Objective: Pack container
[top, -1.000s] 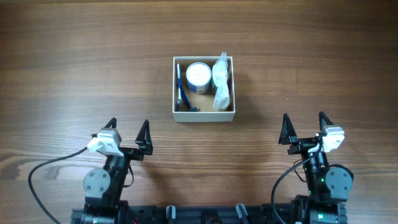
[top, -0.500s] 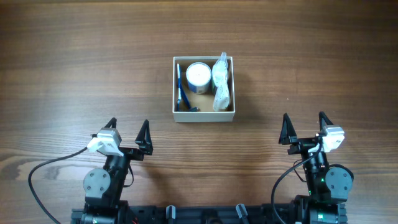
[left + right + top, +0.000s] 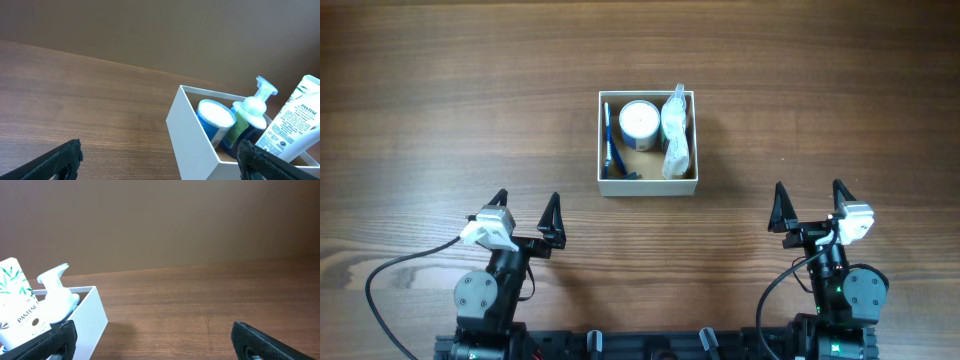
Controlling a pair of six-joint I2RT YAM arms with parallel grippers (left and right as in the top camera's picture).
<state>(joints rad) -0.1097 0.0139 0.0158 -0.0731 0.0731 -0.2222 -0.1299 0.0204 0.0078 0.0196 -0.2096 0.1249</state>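
Note:
The square white-walled container (image 3: 601, 140) stands at the middle of the table. Inside it are a round white-lidded jar (image 3: 639, 122), a blue item (image 3: 608, 135) along its left wall and a white tube and pump bottle (image 3: 675, 132) at its right. In the left wrist view the container (image 3: 192, 127) shows the jar (image 3: 215, 114), a pump bottle (image 3: 255, 107) and a white Pantene tube (image 3: 292, 125). The right wrist view shows the container (image 3: 90, 317) too. My left gripper (image 3: 525, 212) and right gripper (image 3: 808, 204) are open and empty, near the front edge, well short of the container.
The wooden table (image 3: 440, 100) stretches around the container on all sides. A brown wall (image 3: 175, 220) stands behind the table's far edge. A black cable (image 3: 395, 270) runs from the left arm base at the front.

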